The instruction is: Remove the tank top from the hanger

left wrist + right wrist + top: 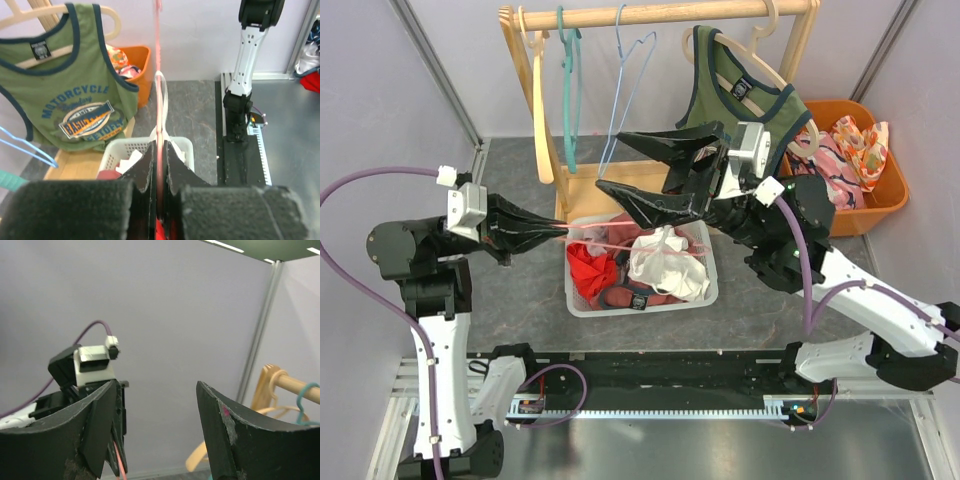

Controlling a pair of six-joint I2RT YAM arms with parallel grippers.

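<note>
A thin pink hanger (620,240) lies nearly level over the white basket (712,290). My left gripper (565,232) is shut on its end, and in the left wrist view the wire (159,60) runs straight out from between the closed fingers of that gripper (159,150). A white tank top (665,262) is bunched in the basket under the hanger, with one white strap (162,100) looped around the wire. My right gripper (612,162) hovers open above the basket's far side, pointing left, with nothing between its fingers (157,385).
A green tank top (740,90) hangs on a cream hanger (770,62) at the right end of the wooden rail (660,14). Bare wooden (538,90), teal (568,80) and blue (625,80) hangers hang on the left. An orange bin (865,190) of clothes stands back right.
</note>
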